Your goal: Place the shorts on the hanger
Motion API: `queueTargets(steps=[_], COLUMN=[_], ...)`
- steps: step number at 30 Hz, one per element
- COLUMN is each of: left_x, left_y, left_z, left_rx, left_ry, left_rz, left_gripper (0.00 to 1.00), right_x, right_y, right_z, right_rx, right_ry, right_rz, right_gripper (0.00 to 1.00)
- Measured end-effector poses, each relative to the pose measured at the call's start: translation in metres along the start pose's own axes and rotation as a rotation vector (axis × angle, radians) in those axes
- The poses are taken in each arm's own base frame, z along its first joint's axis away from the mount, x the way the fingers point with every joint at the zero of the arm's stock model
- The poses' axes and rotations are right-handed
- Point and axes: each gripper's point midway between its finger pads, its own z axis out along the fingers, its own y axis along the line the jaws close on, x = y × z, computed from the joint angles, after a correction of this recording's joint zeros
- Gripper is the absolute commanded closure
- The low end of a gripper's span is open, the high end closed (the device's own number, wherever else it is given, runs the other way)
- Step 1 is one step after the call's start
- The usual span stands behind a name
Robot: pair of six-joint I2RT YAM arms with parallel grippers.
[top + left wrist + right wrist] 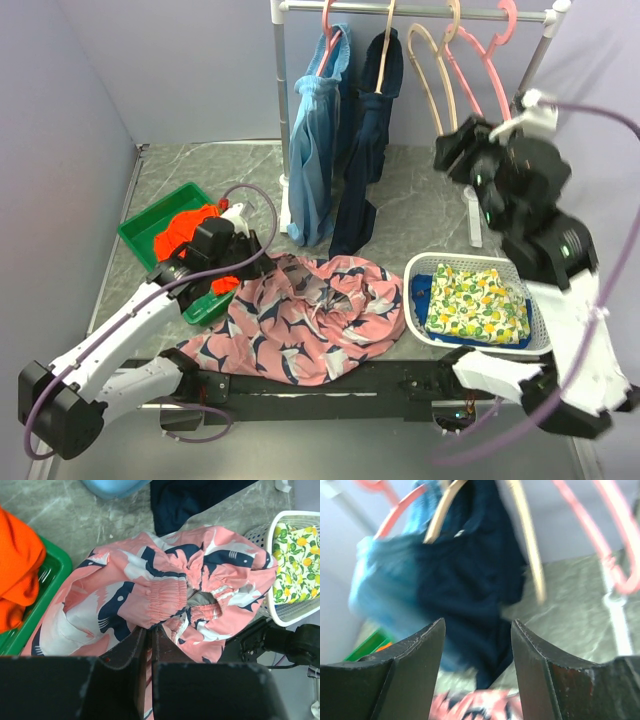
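Observation:
The pink shorts (310, 320) with navy and white shapes lie crumpled on the table, in front of the arm bases. In the left wrist view their gathered waistband (165, 592) sits just past my left gripper (149, 630). Its jaws are pinched nearly together on the fabric's edge. From above, that left gripper (262, 262) is at the shorts' left rim. The beige hanger (432, 85) hangs bare on the rail. My right gripper (455, 150) is raised just below and right of it, open and holding nothing. The right wrist view is blurred; its gripper (478, 625) faces the hanger (530, 545).
A light-blue garment (315, 150) and a navy one (370, 140) hang on the rail, with a pink hanger (480, 70) at the right. A green tray (140, 222) with orange cloth (180, 232) stands left. A white basket (412, 290) holds lemon-print cloth (478, 300).

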Motion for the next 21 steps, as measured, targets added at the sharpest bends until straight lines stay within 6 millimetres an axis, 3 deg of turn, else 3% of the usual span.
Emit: queueTargets(steps=[4, 7, 11, 16, 21], left_x=[-0.004, -0.003, -0.002, -0.004, -0.01], left_y=[-0.005, -0.006, -0.006, -0.006, -0.009], left_z=[0.0, 0.001, 0.002, 0.002, 0.0], left_rx=[0.017, 0.022, 0.022, 0.022, 0.03], left_ry=[0.003, 0.009, 0.016, 0.018, 0.006], left_rz=[0.007, 0.011, 0.024, 0.038, 0.053], left_gripper=[0.92, 0.92, 0.92, 0.91, 0.91], right_x=[-0.014, -0.011, -0.005, 0.003, -0.007], right_y=[-0.012, -0.016, -0.036, -0.054, -0.05], right_z=[0.044, 0.083, 0.123, 0.135, 0.135], right_rx=[0.051, 0.054, 0.102, 0.122, 0.075], right_ry=[0.009, 0.063, 0.119, 0.167, 0.158], right_rz=[-0.064, -0.106, -0.144, -0.176, -0.183], right_gripper=[0.37, 0.39, 0.38, 0.37, 0.4])
